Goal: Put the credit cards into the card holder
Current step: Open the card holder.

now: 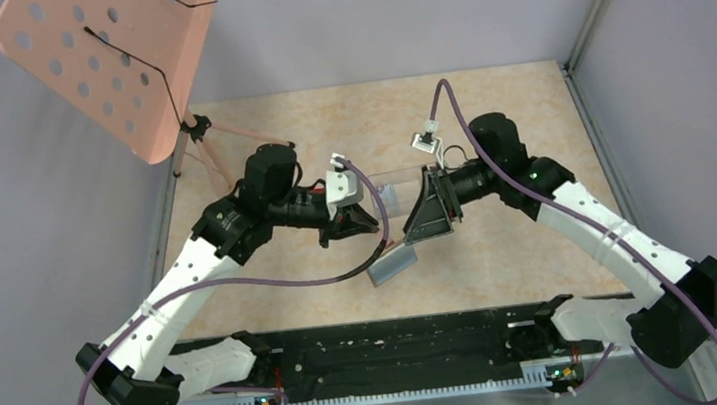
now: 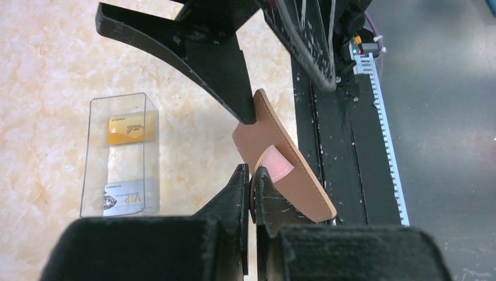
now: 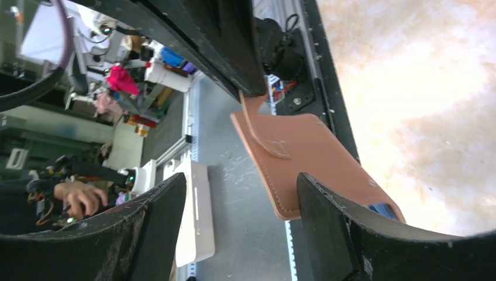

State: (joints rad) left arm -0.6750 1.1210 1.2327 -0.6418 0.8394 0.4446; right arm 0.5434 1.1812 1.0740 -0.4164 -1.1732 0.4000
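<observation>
The tan card holder (image 2: 292, 175) is held off the table, pinched at one edge by my shut left gripper (image 2: 252, 175). In the right wrist view the card holder (image 3: 304, 152) shows its stitched flap and a bit of blue lining. My right gripper (image 3: 241, 181) is open, with one finger against the holder's edge and the other well clear. In the top view both grippers, left (image 1: 369, 223) and right (image 1: 419, 224), meet over the table's middle. A yellow-orange credit card (image 2: 126, 129) and a pale whitish card (image 2: 124, 199) lie inside a clear plastic box (image 2: 117, 105).
The clear box stands on the marble-patterned table (image 1: 505, 107), just beyond the grippers. A black rail (image 1: 390, 345) runs along the near edge. A pink perforated panel on a stand (image 1: 108, 58) is at the far left corner.
</observation>
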